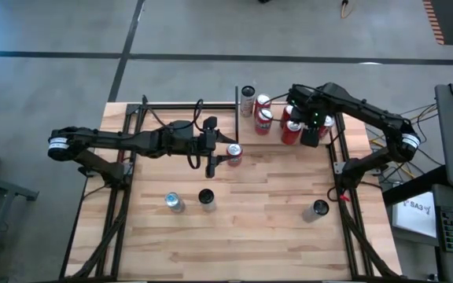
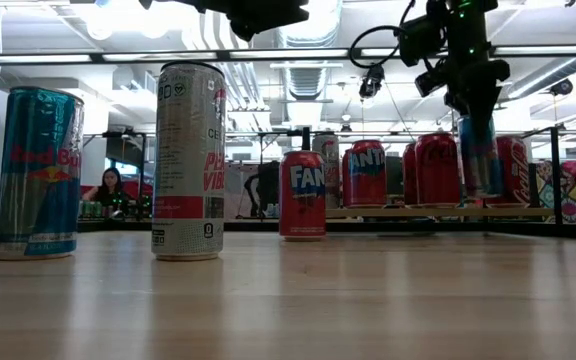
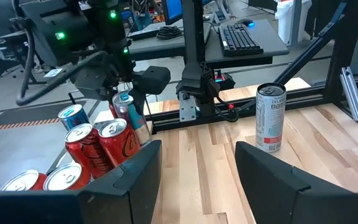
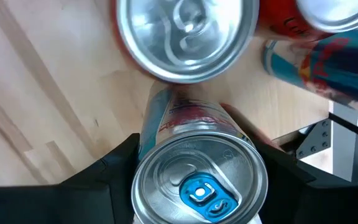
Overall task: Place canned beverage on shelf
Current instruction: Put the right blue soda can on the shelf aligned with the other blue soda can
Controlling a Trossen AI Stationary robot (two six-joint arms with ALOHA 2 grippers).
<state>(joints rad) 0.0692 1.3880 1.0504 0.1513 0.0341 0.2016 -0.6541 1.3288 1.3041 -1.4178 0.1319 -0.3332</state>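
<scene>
- A slim blue can (image 4: pixel 194 177) is clasped between the fingers of the right gripper (image 4: pixel 194 186), the jaws closed on its sides; its long axis is upright, as seen in the low view
- The shelf (image 1: pixel 344 137) lies directly beneath that can, and whether its base touches the board cannot be told
- Red cans (image 1: pixel 263 120) are crowded just beside the held can, so a straight lowering is judged to be called for
- The left gripper (image 1: pixel 211 161) is held part-open over the table, nothing gripped, with a Fanta can (image 1: pixel 233 154) well below it; this arm is the farther from the shelf
</scene>
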